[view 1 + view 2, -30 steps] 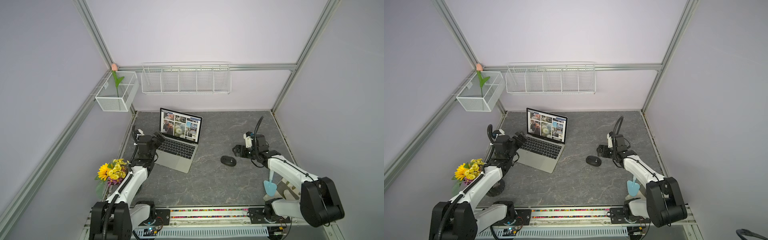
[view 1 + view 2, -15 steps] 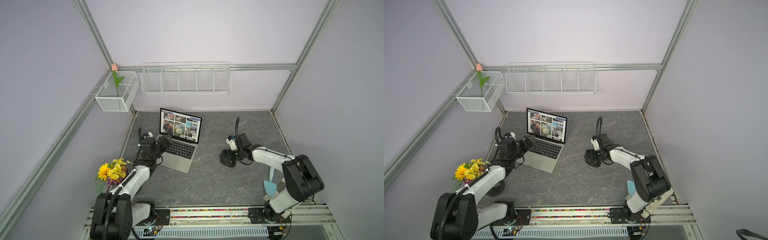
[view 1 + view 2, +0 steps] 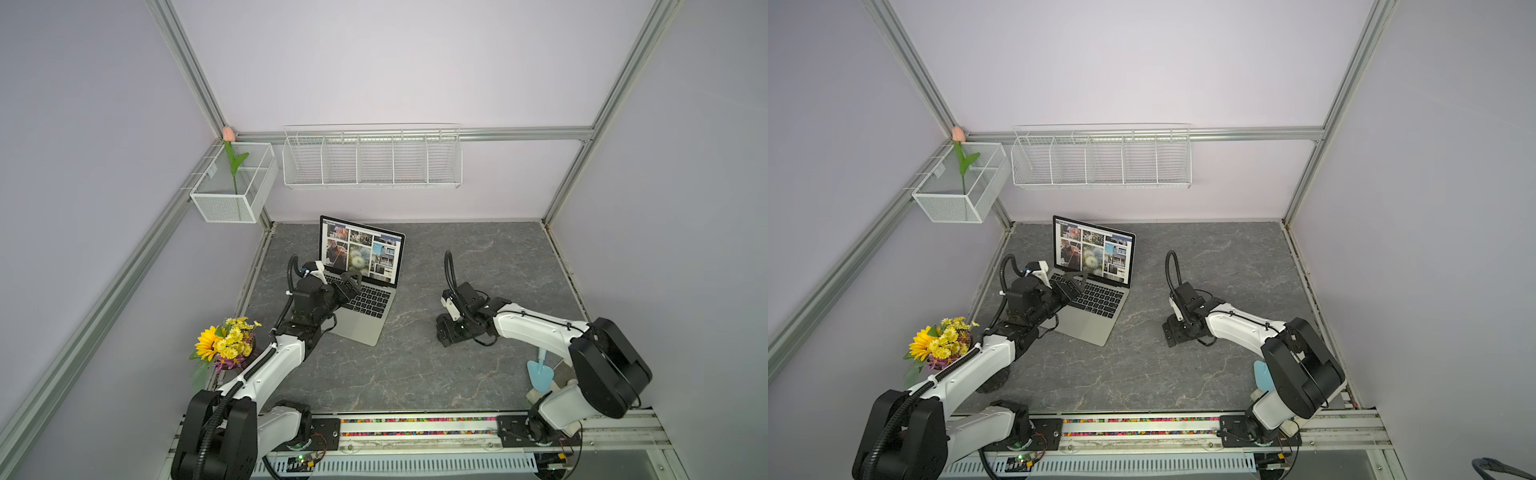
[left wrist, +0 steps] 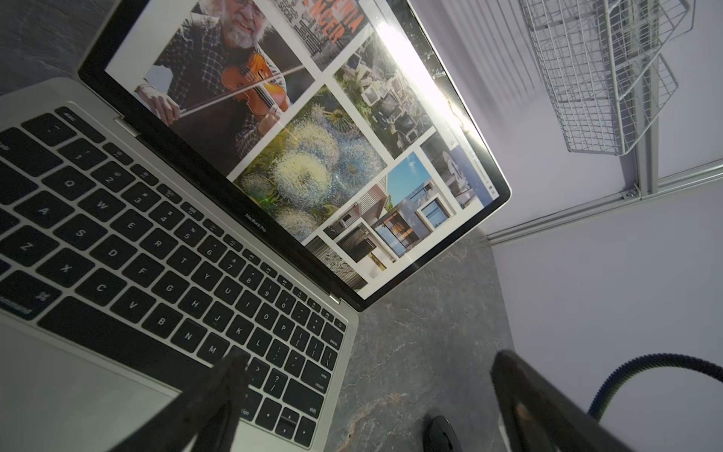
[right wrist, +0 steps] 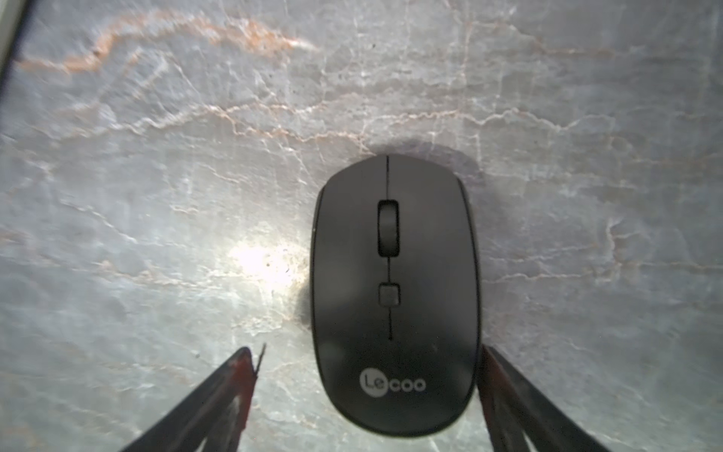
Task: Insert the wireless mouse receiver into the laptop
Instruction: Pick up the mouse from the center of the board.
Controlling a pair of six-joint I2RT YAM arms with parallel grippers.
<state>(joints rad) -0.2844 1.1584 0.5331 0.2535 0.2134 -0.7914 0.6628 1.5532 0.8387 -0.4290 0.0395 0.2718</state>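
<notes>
The wireless mouse receiver shows in no view, so where it lies cannot be told. It may be stowed under the black Lecoo mouse (image 5: pixel 395 293), whose underside faces the worktop (image 5: pixel 156 195). Going by the task, it would be a tiny, light, rigid stub that is smooth and easy to drop or skew. The best hold is probably a fingertip pinch across its short cap end. That leaves the metal plug free and square to the port.

The right end effector (image 5: pixel 364 352) is closest to that likely hiding place. Its fingers are spread wide and straddle the rear of the mouse. One fingertip (image 5: pixel 487 354) is right at the mouse's flank, touching or just beside it. The other fingertip (image 5: pixel 242 358) is clear of the opposite flank. Nothing is pinched, and the mouse lies flat between the jaws.

The laptop (image 3: pixel 361 328) sits open, well apart from the right end effector, and it looks slim enough to slide if pushed from the side. The left end effector (image 4: pixel 369 358) is over its keyboard corner, spread wide and holding nothing. One finger is above the keys and the other is also over the laptop. No port shows in any view.
</notes>
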